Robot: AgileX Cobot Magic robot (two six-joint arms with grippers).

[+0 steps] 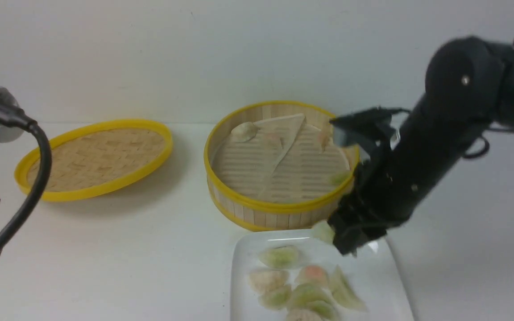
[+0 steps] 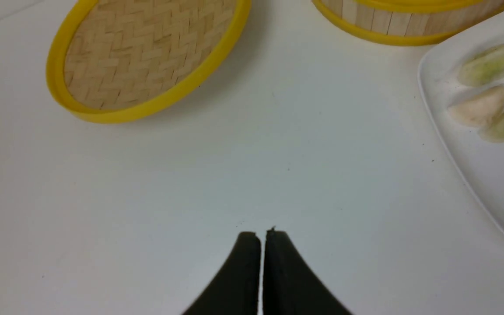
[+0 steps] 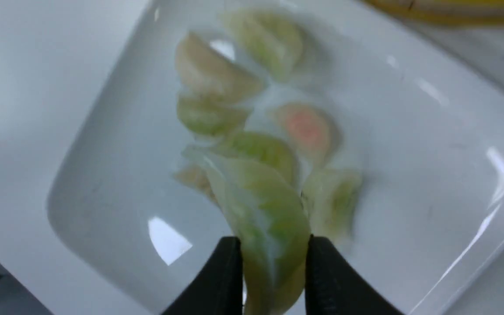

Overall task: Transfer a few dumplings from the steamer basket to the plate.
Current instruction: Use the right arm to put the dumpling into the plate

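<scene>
R claw [image 3: 274, 245] is clamped on one dumpling [image 3: 269, 205], pale green. Its jaws press the two flat sides and the crescent sticks out past the tips. They're only part-way closed, prob. so the soft skin doesn't get crushed. The plate [image 3: 409, 131] sits right under the claw. Dumpling looks clear of the plate, but the front view is too blurred there to be sure. A cluster of dumplings [image 1: 308, 292] already lies on the plate, below and just beyond the tips, mostly touching each other. The bare strip nearest the claw looks like the free spot for a drop. Steamer basket [image 1: 279, 216] stands just behind the claw, its wall just beside the plate's far edge. That makes for a short carry, prob. why the two sit so close. In the basket there's a whitish dumpling [image 1: 244, 130] at the far rim, well apart from the claw, and a greenish dumpling [image 1: 340, 177] by the near wall, close to the R arm. Other faint shapes there I can't make out. L claw [image 2: 260, 236] has its jaws pressed together w/ nothing in them, over bare table [image 2: 252, 166]. The woven lid [image 2: 147, 57] lies ahead of it, well apart, and the plate is off to its right. It seems parked out of the way. Task looks nearly done. Next move needs a low release, since sticky skin could cling to a pad.
</scene>
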